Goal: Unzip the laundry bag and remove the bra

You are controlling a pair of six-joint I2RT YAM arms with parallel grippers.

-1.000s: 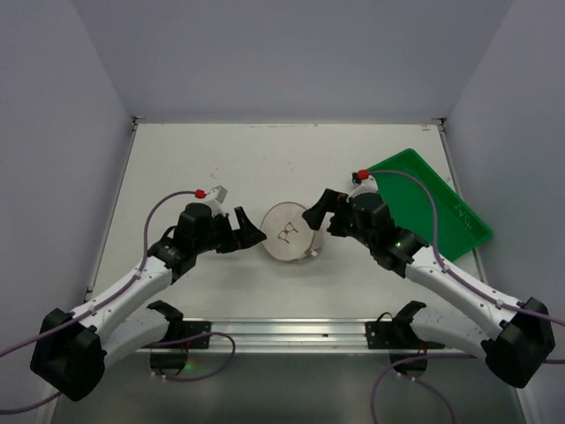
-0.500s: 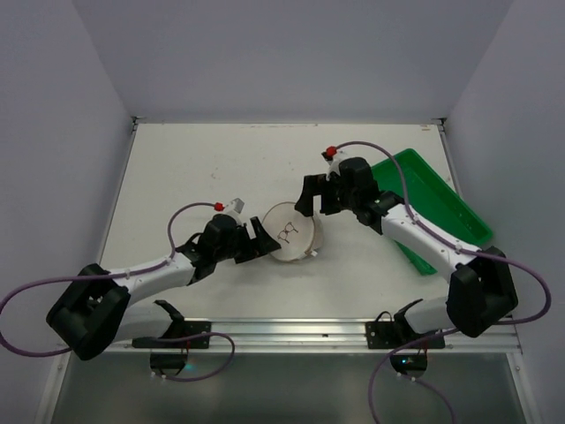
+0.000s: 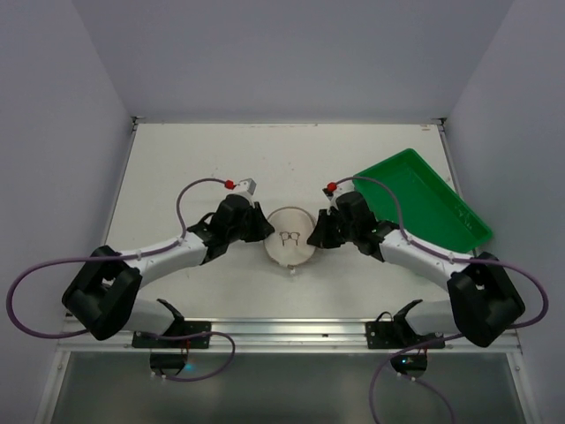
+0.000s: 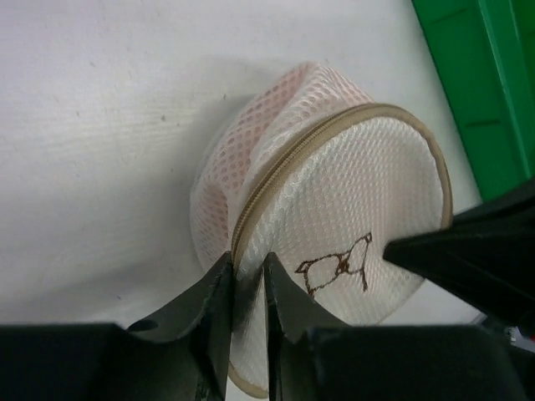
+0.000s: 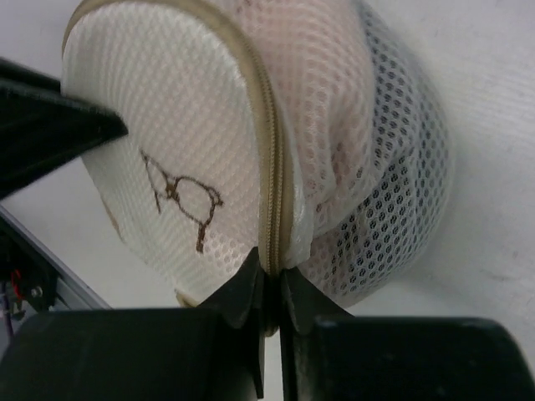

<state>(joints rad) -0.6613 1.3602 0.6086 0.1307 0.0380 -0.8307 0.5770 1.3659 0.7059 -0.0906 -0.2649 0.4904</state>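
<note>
Top external view: the round cream-white mesh laundry bag [image 3: 290, 238] with a tan zip rim sits on the pale worktop [image 3: 203, 159] between the two arms, near the green rectangular plastic tray [image 3: 424, 199]. The left gripper [image 4: 248, 269] is pinched closed on the bag's tan rim. The right gripper [image 5: 272, 276] is clamped on the zip rim at the opposite side. The soft pale pink-beige fabric bra [image 5: 330, 75] shows through the mesh wall, inside the bag.

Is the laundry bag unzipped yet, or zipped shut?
Zipped shut: the tan zipper runs closed along the rim of the laundry bag in both wrist views.
</note>
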